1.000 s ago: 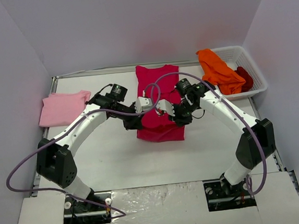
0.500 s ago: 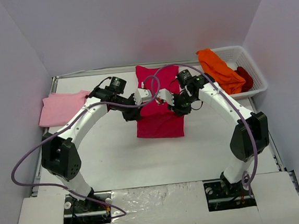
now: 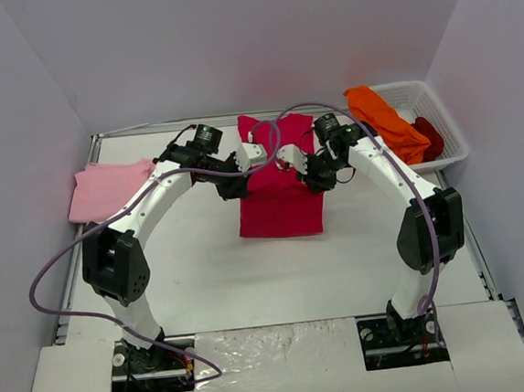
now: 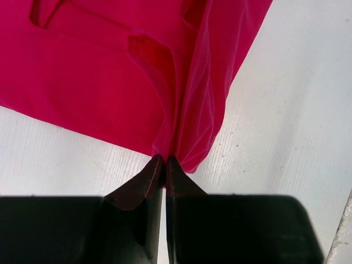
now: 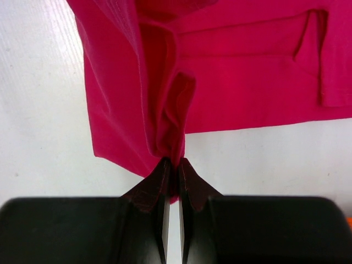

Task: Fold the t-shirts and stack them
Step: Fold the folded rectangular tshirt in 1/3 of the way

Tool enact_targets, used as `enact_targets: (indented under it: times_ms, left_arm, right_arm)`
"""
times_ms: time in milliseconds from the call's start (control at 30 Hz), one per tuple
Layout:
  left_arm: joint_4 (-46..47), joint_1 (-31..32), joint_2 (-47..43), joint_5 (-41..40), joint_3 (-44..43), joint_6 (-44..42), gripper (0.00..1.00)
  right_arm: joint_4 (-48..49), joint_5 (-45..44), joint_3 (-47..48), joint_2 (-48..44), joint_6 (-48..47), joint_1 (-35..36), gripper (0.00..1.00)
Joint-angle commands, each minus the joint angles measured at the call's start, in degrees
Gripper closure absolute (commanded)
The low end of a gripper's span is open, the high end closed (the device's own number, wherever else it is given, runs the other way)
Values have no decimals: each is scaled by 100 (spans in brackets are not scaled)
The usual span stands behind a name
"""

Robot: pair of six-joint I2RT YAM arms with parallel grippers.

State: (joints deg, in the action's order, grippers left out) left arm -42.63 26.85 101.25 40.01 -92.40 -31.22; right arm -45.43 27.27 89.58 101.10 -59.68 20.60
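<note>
Magenta t-shirt (image 3: 281, 211), soft, light and limp, spread on desk (image 3: 194, 257) well left of basket (image 3: 451, 129), bunched side edges pinched tight in left tool (image 4: 165, 160) and right tool (image 5: 172, 163); likely best gripped at hems.

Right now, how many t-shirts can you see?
4: the crimson shirt mid-table; the pink shirt at the left edge; the orange shirt draped over the basket rim; the dark red shirt inside it. Others may hide beneath.
</note>
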Motion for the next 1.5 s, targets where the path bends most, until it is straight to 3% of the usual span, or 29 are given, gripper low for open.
enact_targets:
  times_ms: [0,1467]
  left_arm:
    - [80,-48,78,16,-384,46,98]
    - [53,-479,1960,227,-2027,2,98]
  right_arm:
    - [-36,-11,253,112,0,-82,100]
    - [395,-11,1571,1992,-61,-592,100]
